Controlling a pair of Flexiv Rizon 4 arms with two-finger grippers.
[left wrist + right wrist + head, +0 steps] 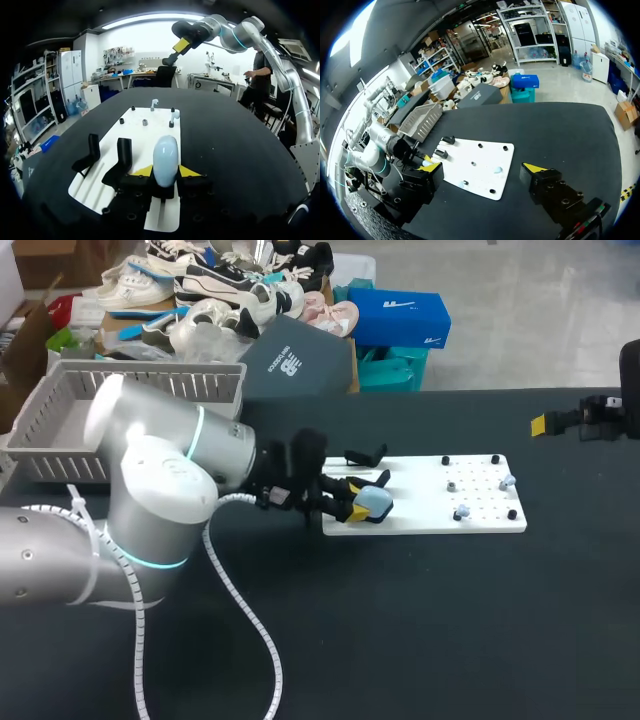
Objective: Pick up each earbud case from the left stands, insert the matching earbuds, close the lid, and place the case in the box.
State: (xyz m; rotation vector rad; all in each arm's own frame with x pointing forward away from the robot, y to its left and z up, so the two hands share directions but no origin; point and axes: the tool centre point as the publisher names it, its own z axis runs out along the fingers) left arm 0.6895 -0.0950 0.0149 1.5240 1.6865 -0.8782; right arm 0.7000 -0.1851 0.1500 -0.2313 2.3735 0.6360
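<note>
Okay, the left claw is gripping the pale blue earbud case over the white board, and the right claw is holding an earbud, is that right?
Not quite. The left claw does grip the pale blue earbud case over the white board, but the right claw holds nothing: the right wrist view shows it open and empty.

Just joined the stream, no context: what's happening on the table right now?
The left gripper is shut on a pale blue earbud case at the stand end of the white board, beside two empty black stands. Two earbuds sit at the board's other end. The right gripper hangs open over the table, off to the side of the board.
</note>
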